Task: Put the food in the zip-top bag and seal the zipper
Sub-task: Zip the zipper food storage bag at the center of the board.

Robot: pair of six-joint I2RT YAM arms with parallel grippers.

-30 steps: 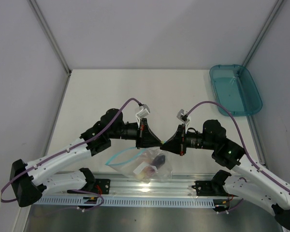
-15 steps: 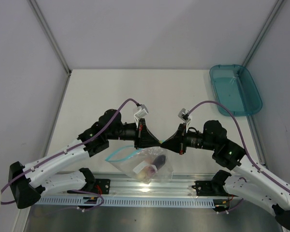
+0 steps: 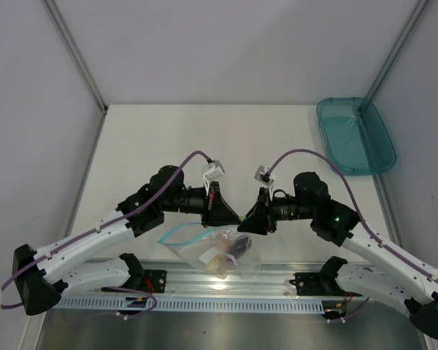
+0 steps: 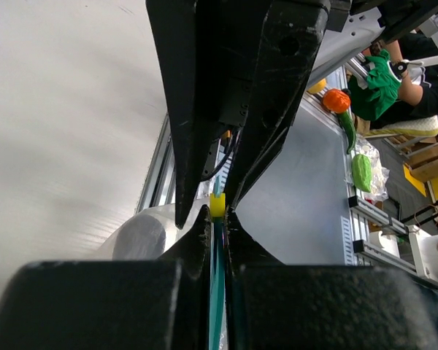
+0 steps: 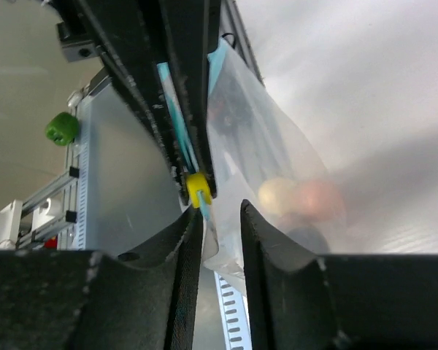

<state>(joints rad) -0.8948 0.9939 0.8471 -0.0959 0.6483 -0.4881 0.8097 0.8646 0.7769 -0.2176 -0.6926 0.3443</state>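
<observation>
Left gripper (image 4: 217, 227) clamps tight on the zipper (image 4: 216, 299) of the zip-top bag (image 3: 220, 251), just beside its yellow slider (image 5: 197, 187). Right gripper (image 5: 217, 219), nose to nose with it, stands slightly parted around the same strip. The food (image 5: 277, 195) sits inside the bag, near the table (image 3: 204, 138) front edge.

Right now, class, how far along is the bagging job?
Done: the cream and peach toy food pieces sit inside the clear crinkly plastic bag. In hand: the left end effector is clamped on the teal-blue zipper strip by its yellow slider; the right end effector stands open beside it. Left: in the top view the strip gapes in a loop, so sealing seems unfinished.
</observation>
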